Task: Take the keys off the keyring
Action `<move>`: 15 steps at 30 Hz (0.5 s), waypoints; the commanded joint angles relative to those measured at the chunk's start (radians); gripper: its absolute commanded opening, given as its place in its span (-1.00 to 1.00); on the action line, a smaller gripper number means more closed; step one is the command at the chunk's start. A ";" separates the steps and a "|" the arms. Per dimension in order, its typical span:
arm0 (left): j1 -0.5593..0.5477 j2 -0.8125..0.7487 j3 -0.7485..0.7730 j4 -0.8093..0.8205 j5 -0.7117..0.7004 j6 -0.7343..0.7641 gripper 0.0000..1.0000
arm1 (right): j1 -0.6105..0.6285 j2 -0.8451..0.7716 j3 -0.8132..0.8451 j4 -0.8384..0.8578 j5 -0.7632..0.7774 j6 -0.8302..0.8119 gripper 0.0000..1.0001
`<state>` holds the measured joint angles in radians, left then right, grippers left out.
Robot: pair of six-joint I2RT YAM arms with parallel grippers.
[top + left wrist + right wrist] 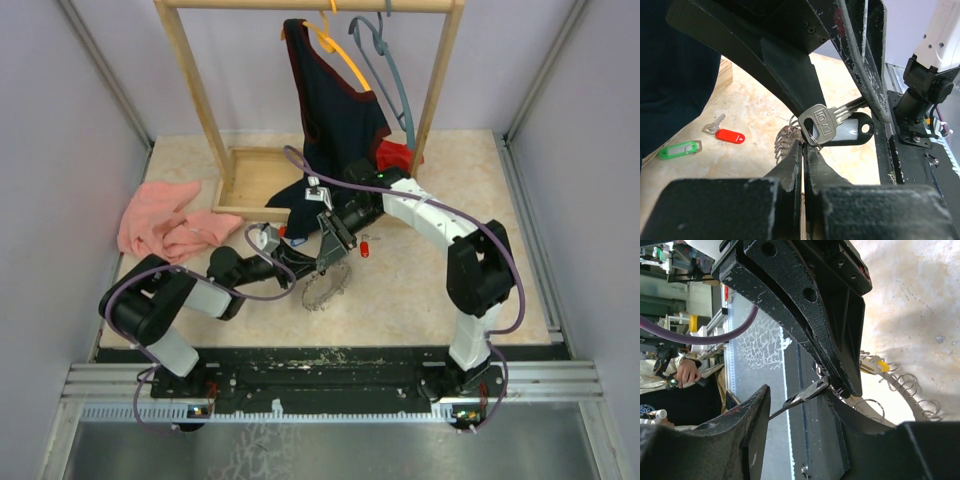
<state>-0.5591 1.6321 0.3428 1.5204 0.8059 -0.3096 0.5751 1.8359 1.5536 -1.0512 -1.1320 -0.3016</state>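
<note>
The left gripper (pixel 803 162) is clamped on the keyring (pixel 783 142) near the middle of the table (pixel 430 290), and the right gripper (pixel 807 390) has its jaws apart around a silver key (pixel 821 122) (light, stiff, slippery; I would pinch its flat head).

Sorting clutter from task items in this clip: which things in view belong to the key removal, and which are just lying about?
Job:
- keyring, pinched by the left gripper
- clear-tag key beside it
- red-tag key and green-tag key, lying loose
- right gripper, open

Lying about:
- pink cloth
- rack
- hangers
- dark garment
- red cloth
</note>
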 commanded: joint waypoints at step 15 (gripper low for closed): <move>0.010 0.046 0.047 0.270 0.073 -0.079 -1.00 | 0.017 -0.019 0.106 0.015 -0.166 -0.010 -0.10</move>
<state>-0.5457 1.6535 0.3691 1.5211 0.8463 -0.3687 0.5751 1.8359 1.5665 -1.0767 -1.1530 -0.3027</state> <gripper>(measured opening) 0.005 0.450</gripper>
